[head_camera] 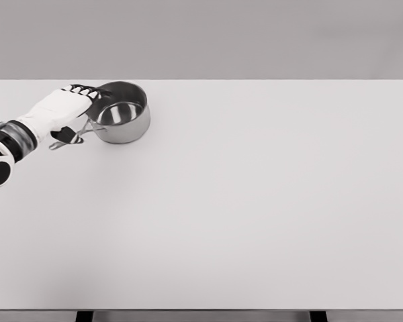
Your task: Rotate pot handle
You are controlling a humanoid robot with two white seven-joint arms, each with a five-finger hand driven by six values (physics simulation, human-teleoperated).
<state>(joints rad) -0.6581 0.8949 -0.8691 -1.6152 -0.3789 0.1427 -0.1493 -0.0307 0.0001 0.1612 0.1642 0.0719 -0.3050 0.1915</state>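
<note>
The table (221, 221) is seen bare in the foreground. At ten o'clock the left hand (64, 111) is laid against the pot (123, 113), fingers (87, 91) draped over the rim, the handle (70, 137) beneath the palm. Whether anything is gripped cannot be told. A loose hold could let the pot slide rather than rotate.

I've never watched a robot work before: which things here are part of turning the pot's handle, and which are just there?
Part of the job:
- pot
- pot handle
- left hand, reaching over the pot's left rim

Just there:
- white table, which only carries the pot; nothing else lies on it
</note>
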